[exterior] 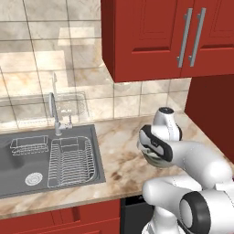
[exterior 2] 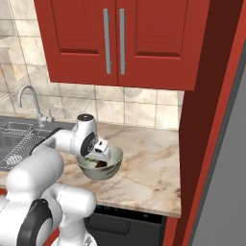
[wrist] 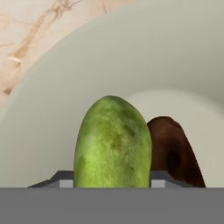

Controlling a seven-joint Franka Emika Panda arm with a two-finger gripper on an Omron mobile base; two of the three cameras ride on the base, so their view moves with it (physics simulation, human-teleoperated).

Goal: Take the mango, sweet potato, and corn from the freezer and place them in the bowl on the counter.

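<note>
Mango (wrist: 113,142) sits clenched between the gripper's (wrist: 111,183) fingers, long axis running straight out from the hand, bowl (wrist: 52,109) directly below and sweet potato (wrist: 173,151) alongside.

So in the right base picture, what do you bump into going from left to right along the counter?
Curved silver faucet → dark grey sink with wire rack → round pale grey-green bowl under the robot's hand → bare beige-and-brown marbled stone counter → tall red cabinet side panel → plain grey freezer.
</note>
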